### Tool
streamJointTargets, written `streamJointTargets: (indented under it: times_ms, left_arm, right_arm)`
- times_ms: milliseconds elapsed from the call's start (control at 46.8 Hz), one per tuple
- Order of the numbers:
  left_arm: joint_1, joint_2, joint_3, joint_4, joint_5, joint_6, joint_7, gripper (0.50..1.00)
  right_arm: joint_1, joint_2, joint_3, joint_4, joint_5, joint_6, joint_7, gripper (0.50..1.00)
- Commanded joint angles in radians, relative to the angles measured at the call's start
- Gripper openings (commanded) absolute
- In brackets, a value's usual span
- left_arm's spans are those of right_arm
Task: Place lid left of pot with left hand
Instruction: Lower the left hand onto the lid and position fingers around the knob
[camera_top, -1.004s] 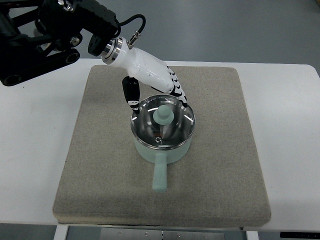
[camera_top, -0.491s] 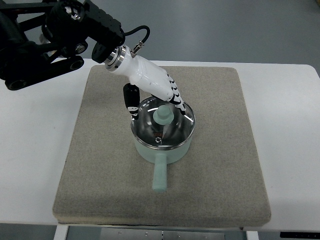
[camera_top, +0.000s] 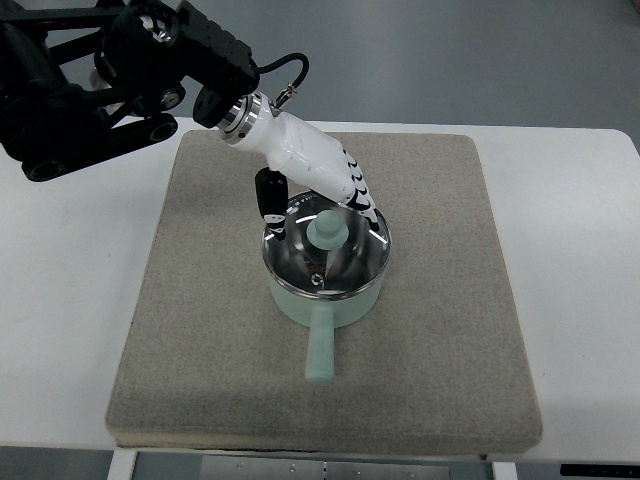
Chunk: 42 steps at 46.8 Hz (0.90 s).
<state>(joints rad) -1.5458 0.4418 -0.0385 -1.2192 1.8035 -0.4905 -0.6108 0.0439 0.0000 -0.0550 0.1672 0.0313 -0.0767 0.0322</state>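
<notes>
Reaching in from the upper left, the left hand (camera_top: 318, 195) hangs over the far rim of the pot (camera_top: 325, 285), which sits near the middle of the grey mat (camera_top: 200, 330) on the white table (camera_top: 60, 300). The glass lid (camera_top: 325, 252) is on the pot, not yet lifted, with its pale green knob (camera_top: 325, 230) standing up at the centre. That knob lies just toward the camera from the white palm, a little down and to the right of it in the top view. The dark thumb (camera_top: 270, 200) points down at the lid's left edge, and the striped fingers (camera_top: 360, 192) reach along the far right of the rim, so the hand straddles the knob from behind without closing on it. The fingers look spread and hold nothing. The pot's handle (camera_top: 319, 352) runs straight toward the camera, away from the hand, so it should not get in the way. Bare mat left of the pot gives room to set the lid down. The right arm does not show.
</notes>
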Motion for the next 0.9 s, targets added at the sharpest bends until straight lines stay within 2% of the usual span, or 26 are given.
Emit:
streamJointTargets:
  times_ms: [0,448,598,876]
  left_arm:
    - [0.004,0.0,0.0,0.007,-0.001,0.023,0.0,0.992]
    - [0.018,-0.018,0.0,0.023,-0.01,0.052,0.0,0.992]
    - [0.033,-0.035,0.002,0.052,-0.009,0.11,0.0,0.992]
    - [0.033,-0.041,0.0,0.06,-0.012,0.115,0.0,0.992]
  right_arm:
    - [0.001,0.0,0.0,0.0,-0.001,0.0,0.0,0.921]
    - [-0.001,0.0,0.001,0.0,0.001,0.0,0.0,0.921]
    - [0.001,0.0,0.0,0.0,0.001,0.0,0.0,0.921]
    - [0.001,0.0,0.0,0.0,-0.001,0.0,0.0,0.921]
